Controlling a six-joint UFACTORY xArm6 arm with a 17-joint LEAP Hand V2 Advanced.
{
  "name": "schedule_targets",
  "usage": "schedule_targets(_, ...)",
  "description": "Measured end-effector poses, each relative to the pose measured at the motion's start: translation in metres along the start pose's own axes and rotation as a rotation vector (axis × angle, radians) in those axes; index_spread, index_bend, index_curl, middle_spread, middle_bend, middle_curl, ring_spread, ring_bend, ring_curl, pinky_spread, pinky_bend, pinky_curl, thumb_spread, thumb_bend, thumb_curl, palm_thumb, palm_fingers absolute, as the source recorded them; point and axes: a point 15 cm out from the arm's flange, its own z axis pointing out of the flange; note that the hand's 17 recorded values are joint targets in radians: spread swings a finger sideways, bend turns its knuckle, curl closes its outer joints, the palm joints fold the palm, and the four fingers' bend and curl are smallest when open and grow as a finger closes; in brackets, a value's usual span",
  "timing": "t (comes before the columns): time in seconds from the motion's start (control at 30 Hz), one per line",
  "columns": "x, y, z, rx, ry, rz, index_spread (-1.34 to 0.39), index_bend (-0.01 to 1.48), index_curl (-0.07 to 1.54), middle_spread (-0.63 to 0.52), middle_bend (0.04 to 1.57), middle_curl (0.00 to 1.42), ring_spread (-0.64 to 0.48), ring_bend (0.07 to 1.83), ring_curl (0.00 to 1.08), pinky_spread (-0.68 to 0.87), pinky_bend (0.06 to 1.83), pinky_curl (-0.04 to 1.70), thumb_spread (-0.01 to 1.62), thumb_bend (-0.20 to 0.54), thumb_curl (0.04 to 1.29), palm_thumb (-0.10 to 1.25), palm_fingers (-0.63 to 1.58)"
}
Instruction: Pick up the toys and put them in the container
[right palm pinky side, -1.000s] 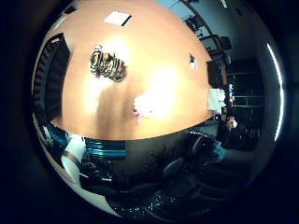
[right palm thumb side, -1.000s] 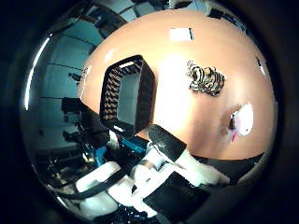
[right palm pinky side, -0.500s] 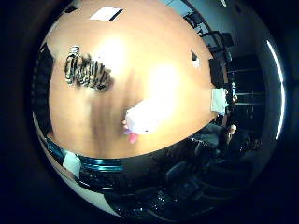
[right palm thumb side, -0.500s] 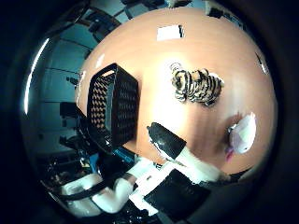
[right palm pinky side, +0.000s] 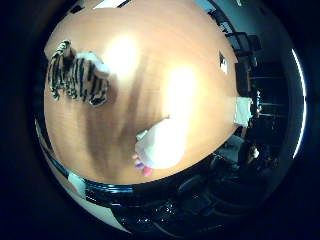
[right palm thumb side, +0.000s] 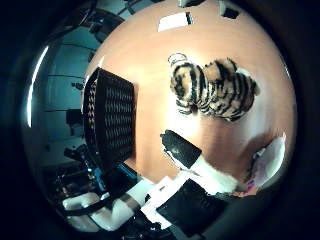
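A striped tiger plush toy (right palm thumb side: 212, 88) lies on the brown table (right palm thumb side: 190, 40); the little finger side palm view also shows it (right palm pinky side: 76, 77). A white plush toy with pink parts (right palm pinky side: 160, 147) lies near the table's edge; the thumb side palm view shows it too (right palm thumb side: 268, 162). A black mesh container (right palm thumb side: 110, 117) stands on the table beside the tiger. My hand (right palm thumb side: 185, 185) is above the table, with a black fingertip (right palm thumb side: 180, 150) and white parts showing. I see nothing held in it.
A white paper (right palm thumb side: 178, 21) lies on the far part of the table. Another white sheet (right palm pinky side: 243, 111) sits near the table's edge. Dark office chairs (right palm pinky side: 190, 205) stand beyond the table edge.
The camera has come closer to the table. The tiger toy and the white toy fill more of the views than before. The things themselves have not moved.
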Motion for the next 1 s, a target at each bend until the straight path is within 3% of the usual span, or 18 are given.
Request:
schedule_targets(0.47, -0.01, -0.026, 0.051, -0.079, 0.033, -0.085, -0.38, 0.17, 0.31, -0.06, 0.2, 0.34, 0.15, 0.21, 0.23, 0.38, 0.19, 0.3, 1.05, -0.024, 0.29, 0.55, 0.24)
schedule_targets(0.67, -0.026, -0.037, 0.065, -0.092, 0.035, -0.129, -0.37, 0.17, 0.29, -0.16, 0.28, 0.36, 0.01, 0.29, 0.25, 0.32, 0.2, 0.29, 1.03, -0.02, 0.29, 0.58, 0.44)
schedule_targets(0.87, -0.035, -0.053, 0.063, -0.05, 0.059, -0.172, -0.44, 0.19, 0.31, -0.31, 0.45, 0.43, -0.3, 0.58, 0.32, 0.0, 0.27, 0.27, 1.01, -0.019, 0.31, 0.66, 0.92)
schedule_targets(0.93, -0.036, -0.054, 0.061, -0.051, 0.06, -0.177, -0.46, 0.19, 0.33, -0.34, 0.49, 0.46, -0.35, 0.65, 0.35, -0.17, 0.42, 0.3, 1.0, -0.017, 0.31, 0.69, 1.1)
schedule_targets(1.0, -0.036, -0.053, 0.059, -0.05, 0.06, -0.178, -0.49, 0.25, 0.38, -0.34, 0.56, 0.5, -0.35, 0.8, 0.42, -0.36, 0.68, 0.39, 1.0, -0.013, 0.32, 0.74, 1.31)
